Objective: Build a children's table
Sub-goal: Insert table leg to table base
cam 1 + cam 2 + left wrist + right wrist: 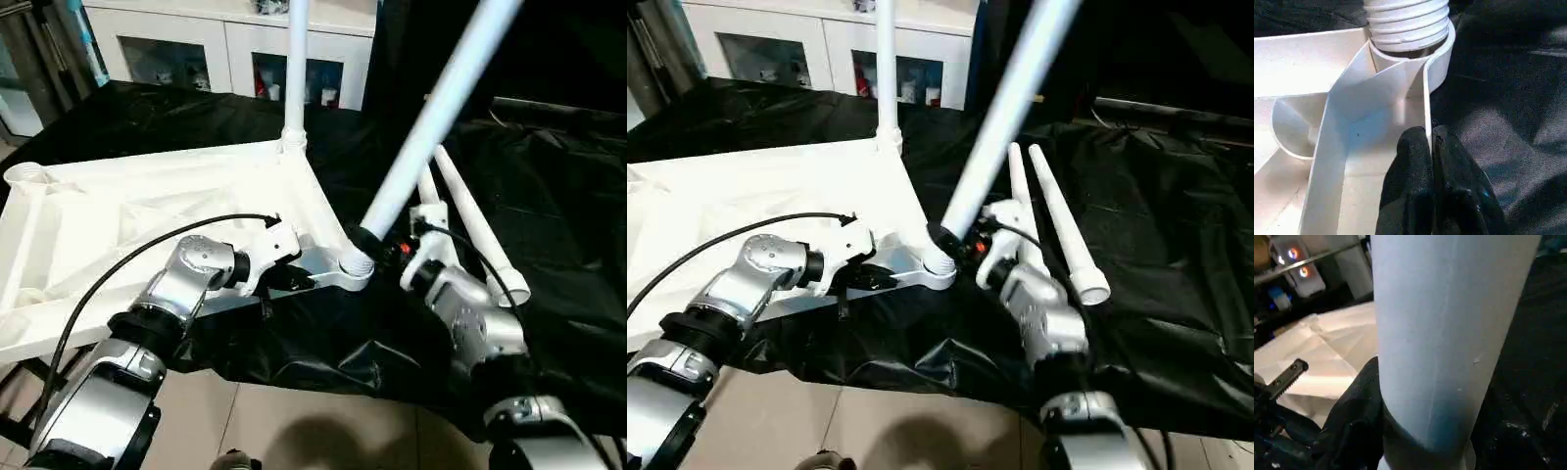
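The children's table top (147,206) lies underside up on black cloth. One white leg (295,69) stands upright in its far corner socket. A second leg (431,127) leans steeply, its threaded end (1408,22) sitting in the near corner socket (355,266). My right gripper (364,238) is shut around this leaning leg (1449,333) just above the socket, one black finger (1356,416) wrapping its side. My left gripper (1431,139) is shut on the thin rim wall (1426,98) of the table top, close beside that socket.
Two loose white legs (475,225) lie side by side on the black cloth to my right. A white cabinet with glass doors (225,49) stands behind the work surface. Tiled floor (294,421) shows below the cloth's near edge.
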Tool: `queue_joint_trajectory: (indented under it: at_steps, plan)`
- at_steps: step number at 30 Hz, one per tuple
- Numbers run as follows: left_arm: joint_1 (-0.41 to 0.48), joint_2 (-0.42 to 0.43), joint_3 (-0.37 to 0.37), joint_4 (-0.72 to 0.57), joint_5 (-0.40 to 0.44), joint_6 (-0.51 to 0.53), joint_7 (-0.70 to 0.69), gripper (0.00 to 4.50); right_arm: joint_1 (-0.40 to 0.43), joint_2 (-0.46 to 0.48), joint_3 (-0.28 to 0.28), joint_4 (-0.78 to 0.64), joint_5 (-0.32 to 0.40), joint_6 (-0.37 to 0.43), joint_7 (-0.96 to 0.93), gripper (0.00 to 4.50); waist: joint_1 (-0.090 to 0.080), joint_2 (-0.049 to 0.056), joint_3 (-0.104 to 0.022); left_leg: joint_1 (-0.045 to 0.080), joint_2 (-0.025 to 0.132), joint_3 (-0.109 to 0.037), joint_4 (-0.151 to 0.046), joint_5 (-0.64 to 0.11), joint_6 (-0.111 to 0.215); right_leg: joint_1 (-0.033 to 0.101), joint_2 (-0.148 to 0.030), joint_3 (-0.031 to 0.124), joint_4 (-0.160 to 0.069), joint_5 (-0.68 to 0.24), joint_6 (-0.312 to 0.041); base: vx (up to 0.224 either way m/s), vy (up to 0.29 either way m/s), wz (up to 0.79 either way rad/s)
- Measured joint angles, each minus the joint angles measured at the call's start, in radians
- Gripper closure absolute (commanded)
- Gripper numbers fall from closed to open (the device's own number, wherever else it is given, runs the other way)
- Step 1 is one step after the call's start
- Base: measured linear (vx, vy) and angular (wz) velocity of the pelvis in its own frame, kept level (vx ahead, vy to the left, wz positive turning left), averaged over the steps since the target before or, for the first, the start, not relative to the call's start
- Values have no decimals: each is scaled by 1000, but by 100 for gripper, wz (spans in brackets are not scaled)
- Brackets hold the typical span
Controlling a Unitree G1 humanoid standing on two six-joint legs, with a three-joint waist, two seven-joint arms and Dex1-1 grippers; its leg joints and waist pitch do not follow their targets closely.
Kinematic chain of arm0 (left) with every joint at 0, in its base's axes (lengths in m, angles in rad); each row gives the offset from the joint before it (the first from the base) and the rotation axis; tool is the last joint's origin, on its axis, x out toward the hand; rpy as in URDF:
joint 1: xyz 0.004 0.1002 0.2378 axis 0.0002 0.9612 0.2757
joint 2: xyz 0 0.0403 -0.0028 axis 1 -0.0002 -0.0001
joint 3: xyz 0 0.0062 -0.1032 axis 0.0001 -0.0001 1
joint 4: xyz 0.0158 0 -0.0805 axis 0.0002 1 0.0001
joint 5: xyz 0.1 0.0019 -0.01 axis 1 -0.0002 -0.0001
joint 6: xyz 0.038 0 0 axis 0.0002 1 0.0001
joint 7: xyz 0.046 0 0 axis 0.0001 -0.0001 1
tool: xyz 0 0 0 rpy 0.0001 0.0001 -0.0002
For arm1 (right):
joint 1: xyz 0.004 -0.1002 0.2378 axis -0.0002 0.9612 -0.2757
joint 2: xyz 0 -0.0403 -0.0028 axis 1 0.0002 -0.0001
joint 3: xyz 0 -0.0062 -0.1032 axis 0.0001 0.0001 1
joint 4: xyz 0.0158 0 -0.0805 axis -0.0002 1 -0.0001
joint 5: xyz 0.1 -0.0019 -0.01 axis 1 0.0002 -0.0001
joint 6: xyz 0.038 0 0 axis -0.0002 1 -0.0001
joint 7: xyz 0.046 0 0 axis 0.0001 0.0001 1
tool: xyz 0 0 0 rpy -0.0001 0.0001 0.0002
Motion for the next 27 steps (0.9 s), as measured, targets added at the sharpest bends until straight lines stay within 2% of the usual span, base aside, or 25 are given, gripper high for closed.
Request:
queue_joint_trajectory:
  at_steps: [5, 11, 14, 17, 22, 27]
  plan:
    - [0, -9, 0, 11, 3, -8, 7, 450, 31, 9, -2, 3, 0, -66, 0, 261, 1, 6, -4, 0, 0, 0, -1, 0, 0, 2, 0, -1, -4, -1, 1, 0, 0, 0]
    - [0, -15, 0, 15, 8, -19, 7, 450, 59, 13, 9, -6, -12, -136, -7, 261, 3, 8, -5, 0, -1, 0, -4, 0, 0, 4, 0, 0, -8, 1, -1, 0, 0, 0]
    - [0, -16, 0, 22, 8, -27, 7, 450, 75, 13, 34, -29, -44, -166, -24, 261, 3, 10, -6, 0, -1, 0, -5, 0, 0, 4, 0, -1, -9, 0, 0, 0, 0, 0]
    - [-3, -16, 1, 34, 9, -36, 8, 450, 81, -10, 86, -50, -113, -196, -43, 261, 2, 11, -7, 1, -1, 0, -6, 0, 0, 4, 0, -1, -9, -1, 2, 0, 0, 0]
    - [-4, -16, 2, 41, 13, -42, 15, 450, 74, -30, 124, -61, -161, -200, -52, 261, -1, 11, -7, 2, -1, 0, -6, 0, 0, 4, 0, -1, -11, -2, 3, 0, 0, 0]
    - [-4, -16, 2, 43, 16, -45, 16, 450, 49, -55, 154, -64, -184, -164, -34, 261, -2, 10, -7, 3, -1, 0, -6, 0, 0, 5, 0, -1, -12, -2, 3, 0, 0, 0]
